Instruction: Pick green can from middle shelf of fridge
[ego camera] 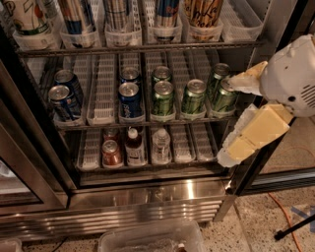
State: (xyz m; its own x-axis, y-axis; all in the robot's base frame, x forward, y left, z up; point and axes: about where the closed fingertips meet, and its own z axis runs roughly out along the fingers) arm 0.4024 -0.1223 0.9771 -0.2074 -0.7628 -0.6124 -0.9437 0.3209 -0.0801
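Observation:
The fridge (147, 197) stands open, with three racks in view. The middle shelf (105, 91) has white lane trays. Several green cans stand in its right lanes: one at the front (163, 98), one beside it (193, 97), and the rightmost (224, 96). More stand behind them. Blue cans (130, 101) stand in two of the left lanes, with an empty lane between them. My gripper (229, 119) is at the right edge of the shelf opening, open. Its upper finger (246, 81) reaches to the top of the rightmost green can. Its lower finger (246, 138) hangs below the shelf's front edge.
The top rack holds tall cans and cups (167, 15). The bottom rack holds bottles (161, 145) and a red can (111, 153). A clear plastic bin (152, 238) sits on the floor in front. An orange cable (285, 216) and a black stand leg (295, 229) lie at right.

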